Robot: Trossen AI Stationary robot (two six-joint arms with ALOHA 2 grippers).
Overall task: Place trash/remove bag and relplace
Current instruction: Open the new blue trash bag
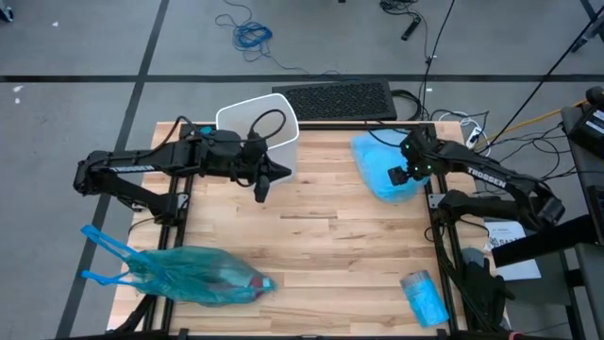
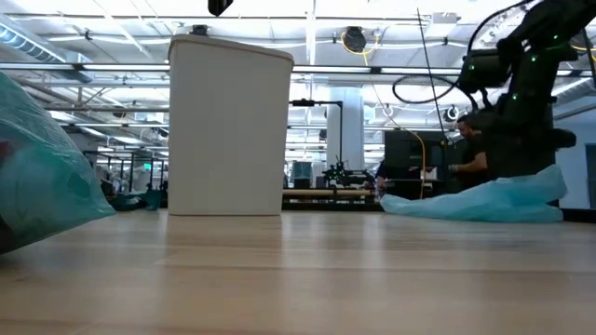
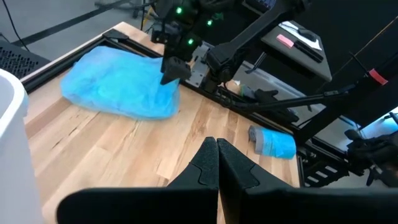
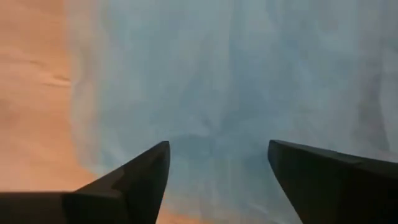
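The white bin (image 1: 257, 127) stands upright at the table's far middle (image 2: 228, 126), with no bag showing in it. A filled teal bag (image 1: 193, 276) lies on its side at the near left, and reddish trash (image 1: 234, 281) shows through its plastic. A fresh blue bag (image 1: 382, 165) lies crumpled flat at the far right (image 3: 118, 84). My right gripper (image 4: 217, 149) stands open over this bag's right part, pointing down (image 1: 401, 177). My left gripper (image 3: 216, 155) is shut on nothing and hangs above the table just near of the bin (image 1: 261, 192). My right gripper points down over the blue bag's edge nearest its own arm (image 3: 168, 93), one finger on either side of a stretch of plastic (image 4: 217, 93). Whether the fingertips touch the plastic, I cannot tell.
A roll of blue bags (image 1: 423, 297) lies at the near right, by the right arm's frame. A black keyboard (image 1: 332, 99) sits behind the table's far edge. Bare wood spans the table's middle between the two bags.
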